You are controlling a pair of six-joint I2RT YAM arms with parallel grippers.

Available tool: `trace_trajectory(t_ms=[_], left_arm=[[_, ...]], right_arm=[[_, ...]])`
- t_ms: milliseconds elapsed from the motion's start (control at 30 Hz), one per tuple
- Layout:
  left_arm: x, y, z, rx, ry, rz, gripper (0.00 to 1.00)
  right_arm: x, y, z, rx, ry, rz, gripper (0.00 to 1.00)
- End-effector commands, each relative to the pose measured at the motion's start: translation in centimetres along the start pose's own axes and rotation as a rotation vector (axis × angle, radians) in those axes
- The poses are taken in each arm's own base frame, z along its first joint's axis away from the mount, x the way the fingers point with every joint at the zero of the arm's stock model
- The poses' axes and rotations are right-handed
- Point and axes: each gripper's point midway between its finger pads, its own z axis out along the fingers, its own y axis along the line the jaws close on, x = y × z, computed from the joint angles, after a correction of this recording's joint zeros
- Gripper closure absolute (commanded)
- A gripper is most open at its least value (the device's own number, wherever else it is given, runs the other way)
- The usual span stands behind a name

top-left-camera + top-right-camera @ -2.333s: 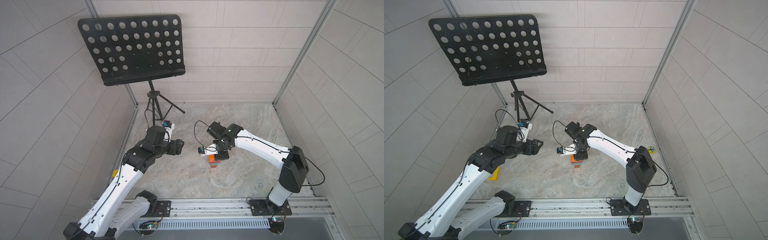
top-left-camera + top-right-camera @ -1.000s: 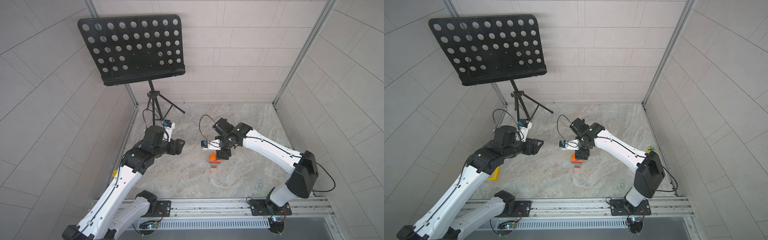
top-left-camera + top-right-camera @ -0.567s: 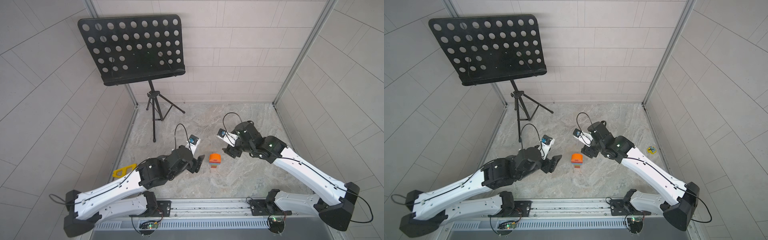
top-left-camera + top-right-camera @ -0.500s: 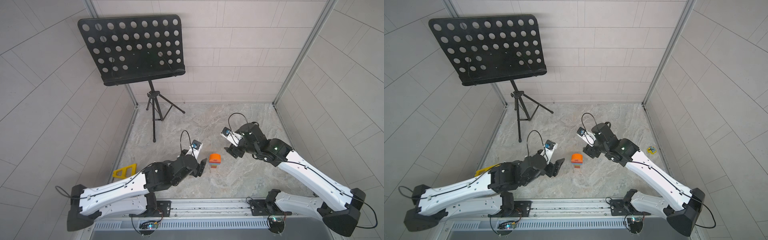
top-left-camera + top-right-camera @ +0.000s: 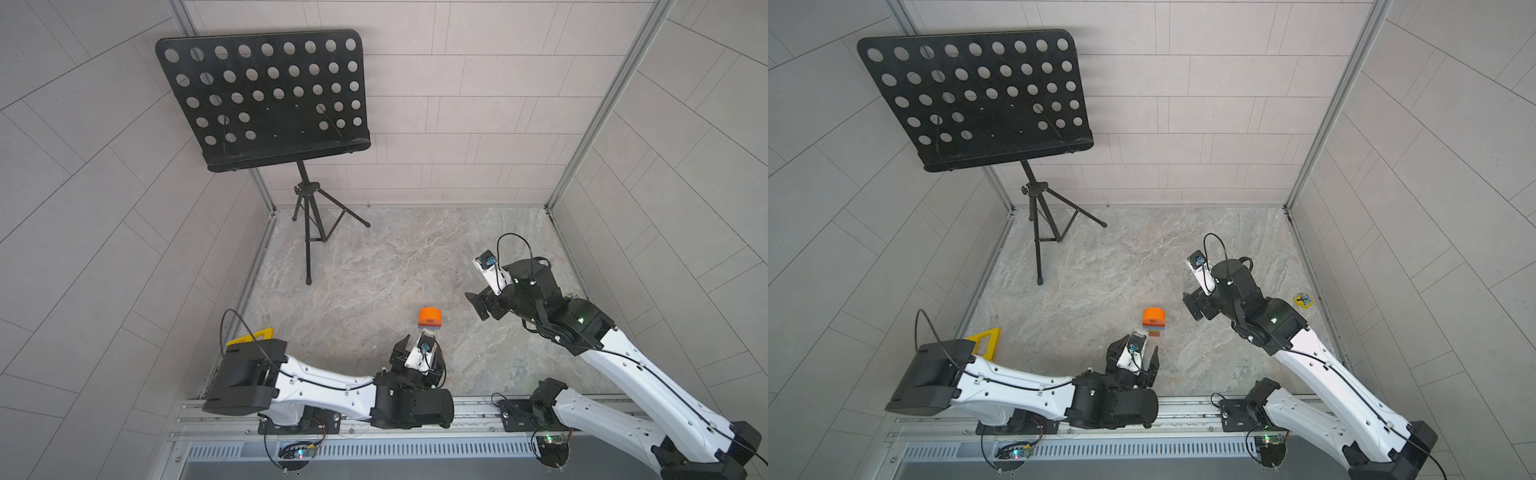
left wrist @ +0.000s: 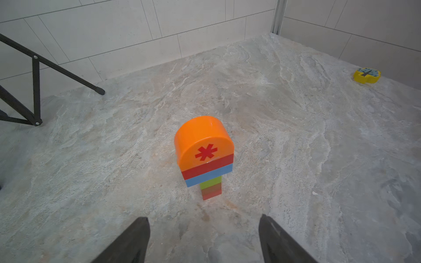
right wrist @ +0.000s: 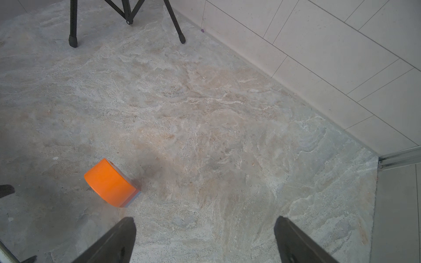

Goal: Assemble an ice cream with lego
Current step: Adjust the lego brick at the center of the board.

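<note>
Ice cream stands upright on its narrow stem toward the front middle of the counter, and I see nothing touching it. Through the left wrist camera I read it from the top down: an orange dome with a red asterisk on its flat face, a wide red layer, a wide blue layer, then a thin stem of green, brownish orange and red. In both top views I mostly see the rounded orange top, with a sliver of blue under it.

My left end effector sits just in front of the stack on the rail side. It faces the stack with its jaws spread wide and nothing between them. My right end effector is off to the stack's right, clear of it, and its jaws are also spread wide and empty.

Farther out, a yellow triangle frame lies by the left wall, partly behind my left arm. A small yellow piece with a blue mark lies near the right wall. A black music stand stands in the back left corner.
</note>
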Motion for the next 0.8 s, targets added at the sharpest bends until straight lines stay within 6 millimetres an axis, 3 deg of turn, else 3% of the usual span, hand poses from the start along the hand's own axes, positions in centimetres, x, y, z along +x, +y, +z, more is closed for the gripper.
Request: trace_trajectory(t_ms=[0, 300, 767], left_arm=[[-0.2, -1.2, 0.4, 0.003, -0.036, -0.133, 0.17], [2.5, -3.1, 2.6, 0.136, -0.014, -0.208, 0.19], [5.8, -2.6, 5.4, 0.082, -0.062, -0.112, 0.19]], right_arm=[[0.0, -0.6, 0.1, 0.025, -0.002, 0.032, 0.0], [0.1, -1.2, 0.4, 0.025, -0.004, 0.076, 0.0], [0.4, -1.3, 0.6, 0.022, 0.005, 0.083, 0.0]])
